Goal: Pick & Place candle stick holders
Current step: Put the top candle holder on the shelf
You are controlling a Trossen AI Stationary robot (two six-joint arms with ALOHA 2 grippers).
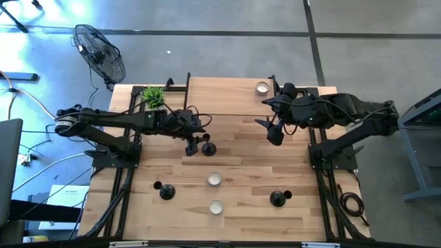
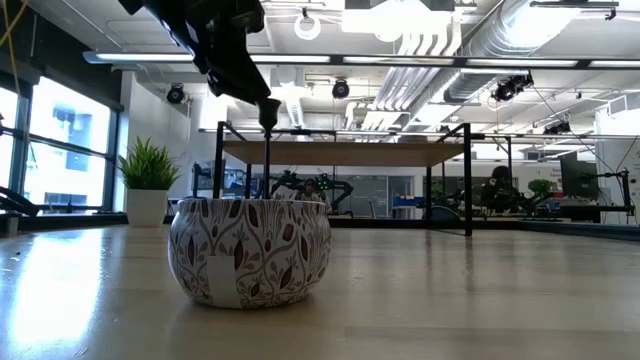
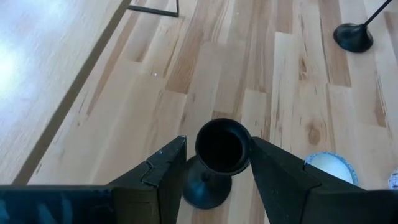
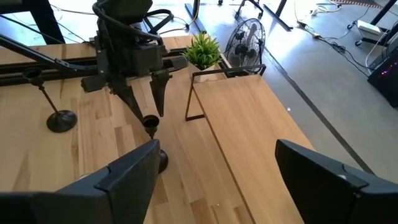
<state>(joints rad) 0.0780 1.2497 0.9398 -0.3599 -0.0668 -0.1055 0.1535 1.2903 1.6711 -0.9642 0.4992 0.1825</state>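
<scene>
Setting: pale wooden bench [image 1: 234, 131] viewed from above, dark arm on each side, small green plant [image 1: 154, 96] at the far left corner, floor fan [image 1: 100, 52] beyond the bench.
Left claw [image 3: 214, 163]: above the bench middle, fingers apart, one on each side of the cup-shaped top of a black candle holder [image 3: 219, 148]; contact with the cup hard to judge, a thin gap showing at one side.
Gripped-zone holder: upright, round base on the bench under the claw; in the right wrist view, the same holder [image 4: 151, 124] between the pointed fingers.
Other holders: one near the front left [image 1: 165, 191], one near the front right [image 1: 278, 198], both standing, well apart.
Tealights: one at the far edge [image 1: 262, 87], two in the middle front [image 1: 214, 180] and [image 1: 216, 207].
Right claw [image 1: 273, 131]: waiting over the right side of the bench, wide open, holding nothing.
Low view: patterned bowl [image 2: 249, 248] in the foreground, thin stem rising behind it under the arm.
Step in hand: likely either closing on or letting go of the middle holder; impossible to say which.
Next move: if picking, a gentle squeeze on the cup, then a straight lift to avoid tipping the narrow stem.
</scene>
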